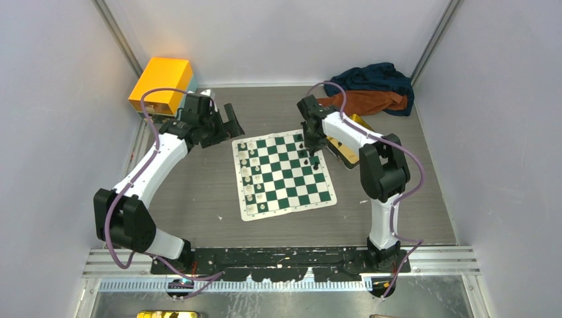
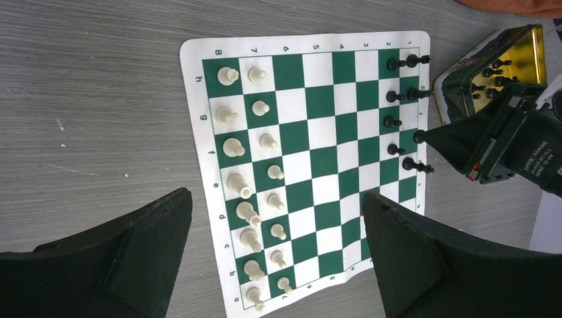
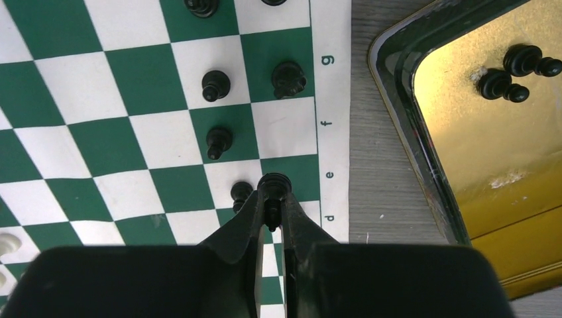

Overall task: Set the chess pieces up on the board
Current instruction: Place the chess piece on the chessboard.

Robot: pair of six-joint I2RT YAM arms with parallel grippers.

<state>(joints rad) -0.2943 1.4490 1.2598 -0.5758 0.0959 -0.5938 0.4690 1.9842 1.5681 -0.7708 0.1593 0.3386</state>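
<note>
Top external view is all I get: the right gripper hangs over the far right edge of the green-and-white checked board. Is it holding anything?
Observer: Yes. On the right wrist view the right gripper is shut on a small black chess piece, in the edge column near letter e of the green-and-white checked board.
Operator: Any black ones waiting off the board?
Observer: At least two black pieces stand upright in the shallow gold square tin.
Operator: White side done?
Observer: Left wrist view: cream-white pieces fill both rows at their end, eight each.
</note>
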